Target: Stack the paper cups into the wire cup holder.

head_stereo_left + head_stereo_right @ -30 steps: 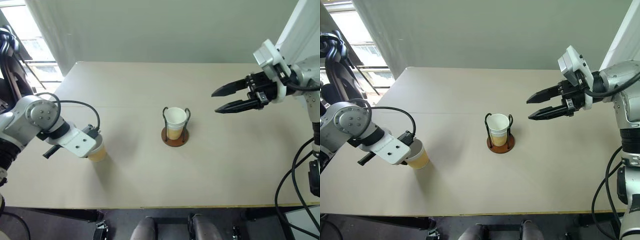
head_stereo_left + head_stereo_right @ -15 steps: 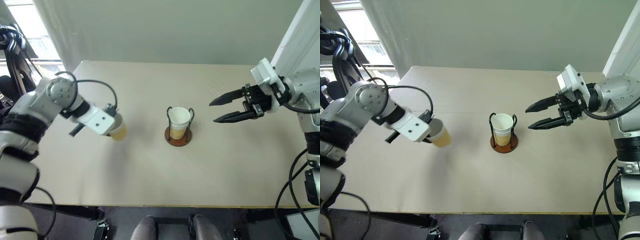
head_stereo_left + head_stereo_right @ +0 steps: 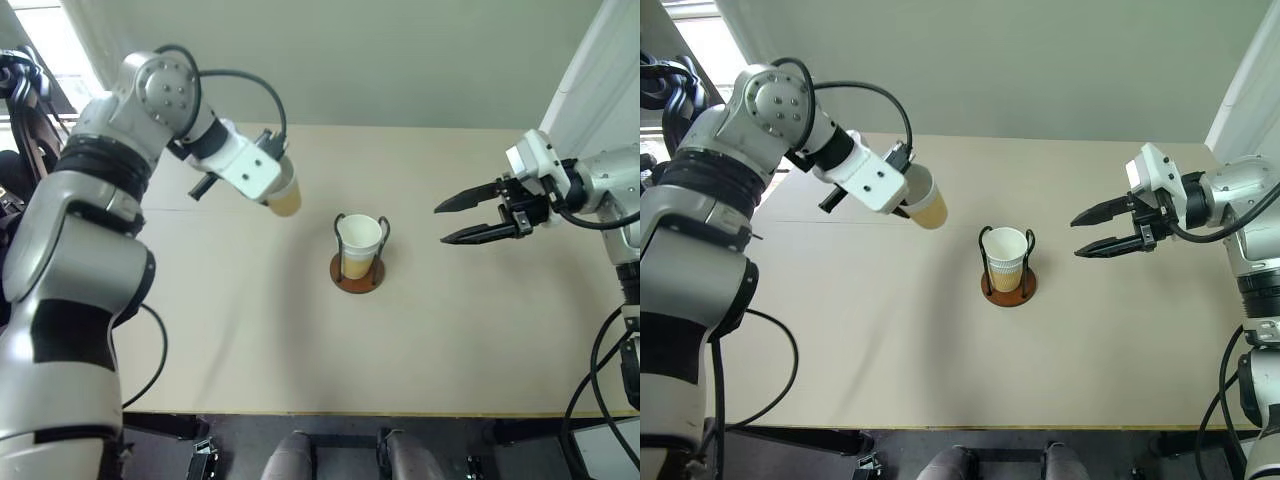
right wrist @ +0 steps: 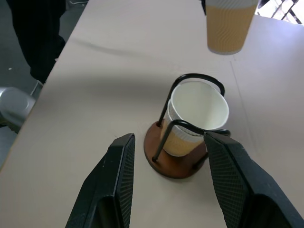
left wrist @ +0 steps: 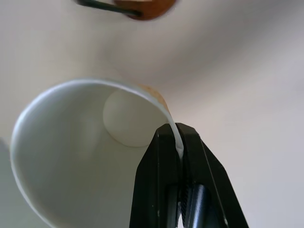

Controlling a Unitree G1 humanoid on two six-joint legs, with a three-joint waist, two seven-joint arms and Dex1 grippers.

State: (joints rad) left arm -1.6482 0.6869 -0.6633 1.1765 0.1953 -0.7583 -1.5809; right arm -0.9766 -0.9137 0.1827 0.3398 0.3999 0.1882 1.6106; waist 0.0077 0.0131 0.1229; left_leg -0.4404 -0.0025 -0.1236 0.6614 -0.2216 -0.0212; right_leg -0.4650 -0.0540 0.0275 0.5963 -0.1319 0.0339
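Note:
My left gripper (image 5: 175, 135) is shut on the rim of a tan paper cup (image 3: 284, 196), pinching the rolled edge. It holds the cup tilted in the air, up and to the left of the wire cup holder (image 3: 357, 278). The holder's brown disc base sits mid-table, and a paper cup (image 3: 359, 236) stands between its dark wire loops. Whether a second cup is nested in that one I cannot tell. My right gripper (image 3: 441, 225) hangs open and empty to the right of the holder, fingers pointing toward it. In the right wrist view the held cup (image 4: 230, 26) hovers beyond the holder (image 4: 176, 167).
The beige table (image 3: 250, 330) carries only the holder. A grey wall stands behind the table's far edge, and a window lies at the far left. A dark chair or stand (image 3: 25, 110) is off the table's left corner.
My left arm has lifted the cup off the table at the left and carried it up and rightward toward the holder. The right gripper has drifted slightly down and right, still open.

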